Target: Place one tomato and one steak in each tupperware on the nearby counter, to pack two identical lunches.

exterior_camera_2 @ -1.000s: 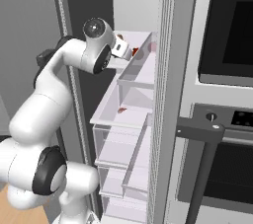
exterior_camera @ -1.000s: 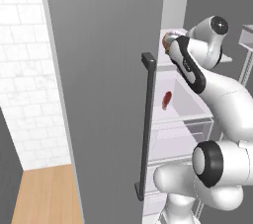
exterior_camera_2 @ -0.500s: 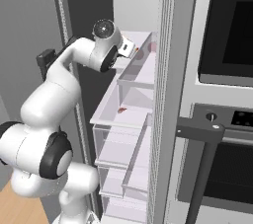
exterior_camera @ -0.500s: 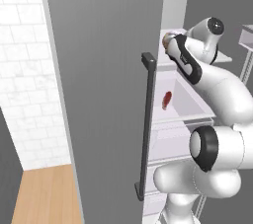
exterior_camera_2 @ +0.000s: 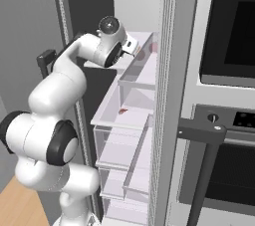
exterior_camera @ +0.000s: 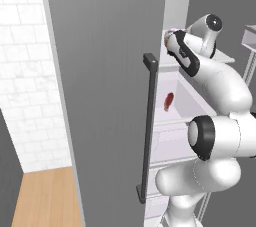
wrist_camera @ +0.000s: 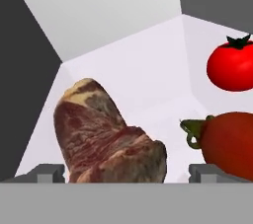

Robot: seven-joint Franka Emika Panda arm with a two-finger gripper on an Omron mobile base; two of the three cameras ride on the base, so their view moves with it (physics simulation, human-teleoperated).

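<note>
My gripper [wrist_camera: 131,172] is open on the fridge's upper shelf [wrist_camera: 148,85]. A marbled red-brown steak [wrist_camera: 106,136] stands between its two fingertips [wrist_camera: 47,172]; I cannot tell whether they touch it. Right of the steak lies one tomato [wrist_camera: 230,144], close to the right fingertip. A second tomato [wrist_camera: 231,65] sits farther back. From the right base view the hand [exterior_camera_2: 130,46] reaches into that shelf, where a reddish tomato [exterior_camera_2: 154,47] shows through the shelf's clear front. Another dark red piece [exterior_camera: 169,100] lies on the shelf below, likely a second steak. The tupperware and the counter are out of view.
The open grey fridge door [exterior_camera: 110,86] with its dark bar handle [exterior_camera: 147,126] stands left of the arm. Clear drawers [exterior_camera_2: 124,155] stack below the shelves. A wall oven [exterior_camera_2: 234,46] with a bar handle [exterior_camera_2: 201,133] is to the right. Wooden floor [exterior_camera: 45,198] lies at lower left.
The hand has pushed a little deeper into the upper shelf. Its jaws have stayed open.
</note>
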